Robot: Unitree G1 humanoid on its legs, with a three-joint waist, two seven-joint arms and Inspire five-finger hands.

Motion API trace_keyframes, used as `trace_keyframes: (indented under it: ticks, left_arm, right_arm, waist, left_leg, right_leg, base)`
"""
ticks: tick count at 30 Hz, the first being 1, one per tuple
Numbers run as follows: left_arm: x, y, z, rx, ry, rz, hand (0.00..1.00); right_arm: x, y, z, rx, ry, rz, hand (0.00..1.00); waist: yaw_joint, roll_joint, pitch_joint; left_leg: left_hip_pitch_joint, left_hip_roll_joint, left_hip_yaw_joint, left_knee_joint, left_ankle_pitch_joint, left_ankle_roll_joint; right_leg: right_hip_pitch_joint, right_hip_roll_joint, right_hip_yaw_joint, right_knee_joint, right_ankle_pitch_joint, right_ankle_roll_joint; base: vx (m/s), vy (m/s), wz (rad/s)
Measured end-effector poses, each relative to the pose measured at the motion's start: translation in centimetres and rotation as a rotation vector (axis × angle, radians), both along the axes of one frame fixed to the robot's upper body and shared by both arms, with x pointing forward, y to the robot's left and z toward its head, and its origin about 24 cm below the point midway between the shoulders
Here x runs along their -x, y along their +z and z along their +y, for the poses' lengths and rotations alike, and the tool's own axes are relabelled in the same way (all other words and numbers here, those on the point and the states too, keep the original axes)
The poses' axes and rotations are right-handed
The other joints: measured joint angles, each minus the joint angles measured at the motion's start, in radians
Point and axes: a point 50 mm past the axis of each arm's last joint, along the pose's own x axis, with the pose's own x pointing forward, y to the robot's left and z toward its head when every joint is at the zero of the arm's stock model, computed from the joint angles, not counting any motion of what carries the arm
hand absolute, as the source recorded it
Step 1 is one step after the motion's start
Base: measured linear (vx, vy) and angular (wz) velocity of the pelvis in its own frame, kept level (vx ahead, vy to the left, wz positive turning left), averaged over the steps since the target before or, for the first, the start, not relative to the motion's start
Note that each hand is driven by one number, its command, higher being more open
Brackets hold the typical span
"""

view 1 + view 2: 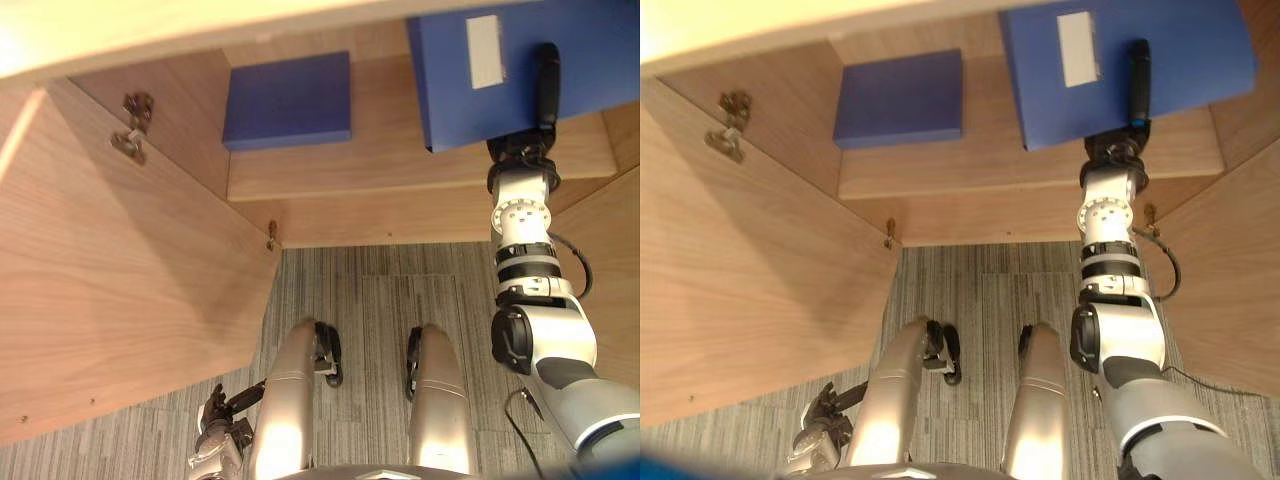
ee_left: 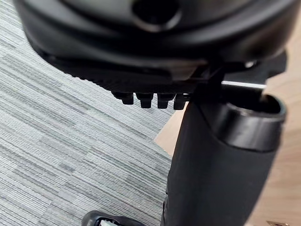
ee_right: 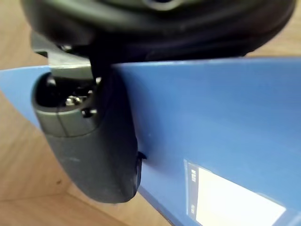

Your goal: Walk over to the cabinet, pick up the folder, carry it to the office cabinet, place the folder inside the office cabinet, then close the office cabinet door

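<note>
1. The folder (image 1: 450, 100), blue with a white label (image 1: 485, 50) on its upper face, is held in the right part of the open cabinet (image 1: 185, 100). It is seen over the shelf (image 1: 400, 165); whether its far edge rests on the shelf cannot be told.
2. The folder is pinched by the right hand (image 1: 546, 85). The thumb is laid flat along the upper face, just beside the label, and the fingers are hidden beneath the folder.
3. A second blue folder (image 1: 288, 100) is laid flat on the same shelf, to the left and well apart from the held one.
4. The cabinet's wooden door (image 1: 120, 300) is swung open on the left, and metal hinges (image 1: 135, 125) are seen at its upper part.
5. The left hand (image 1: 215, 425) is hung low over the grey striped carpet (image 1: 380, 300), near the lower edge of the open door. Its fingers (image 2: 146, 99) are seen as a row of tips beside the thumb. They appear loosely relaxed, and nothing is held in them.
</note>
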Motion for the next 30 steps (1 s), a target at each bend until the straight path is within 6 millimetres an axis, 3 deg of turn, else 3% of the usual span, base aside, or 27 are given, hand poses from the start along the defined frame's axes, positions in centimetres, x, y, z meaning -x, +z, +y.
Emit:
trace_keyframes:
  ticks: [4, 9, 16, 17, 23, 30]
  left_arm:
    - [-0.1, -0.1, -0.7, 0.013, 0.021, 0.008, 1.00]
    - [-0.5, 0.3, -0.6, 0.011, 0.044, -0.006, 1.00]
    - [-1.7, 1.1, -0.7, 0.000, 0.050, -0.062, 1.00]
    - [-1.7, 1.1, -0.7, -0.003, 0.052, -0.063, 1.00]
    - [-1.8, 1.3, -0.3, -0.007, 0.080, -0.074, 1.00]
    - [-0.5, 1.0, 0.9, 0.002, 0.183, -0.061, 1.00]
  right_arm:
    - [-0.7, -0.5, 0.6, 0.005, 0.032, 0.081, 0.00]
    - [-0.9, 0.1, 0.3, -0.079, 0.021, 0.114, 0.00]
    - [-0.2, 2.7, -2.7, -0.457, -0.090, -0.015, 0.00]
    - [0.1, 3.1, -3.3, -0.501, -0.113, -0.031, 1.00]
    - [0.4, 3.6, -4.4, -0.408, -0.148, 0.011, 1.00]
    - [-0.4, 3.2, -3.3, 0.037, -0.109, 0.181, 1.00]
  waist:
    - [0.031, 0.000, 0.000]
    - [0.044, 0.001, 0.000]
    - [0.066, 0.005, -0.003]
    - [0.067, 0.006, -0.004]
    - [0.065, 0.016, -0.011]
    - [0.062, 0.019, -0.047]
  left_leg:
    - [-0.060, 0.000, -0.013, 0.042, -0.007, -0.008]
    - [-0.107, -0.010, -0.043, 0.081, -0.004, -0.004]
    - [-0.123, -0.033, -0.068, 0.088, -0.003, -0.005]
    - [-0.123, -0.034, -0.070, 0.087, -0.003, -0.005]
    - [-0.123, -0.035, -0.076, 0.086, -0.004, -0.006]
    - [-0.119, -0.035, -0.085, 0.077, -0.001, -0.017]
  right_leg:
    - [-0.054, -0.006, -0.005, 0.046, -0.012, -0.006]
    - [-0.076, -0.024, -0.033, 0.084, -0.032, -0.017]
    - [-0.071, -0.050, -0.059, 0.099, -0.053, -0.023]
    - [-0.069, -0.052, -0.061, 0.099, -0.056, -0.024]
    - [-0.064, -0.053, -0.069, 0.097, -0.058, -0.027]
    - [-0.055, -0.052, -0.082, 0.090, -0.061, -0.033]
  base:
    - [-0.03, 0.004, 0.10]
    - [0.03, -0.035, 0.20]
    - [0.04, -0.032, 0.15]
    - [0.04, -0.027, 0.04]
    - [0.03, -0.028, 0.02]
    - [0.03, -0.034, 0.02]
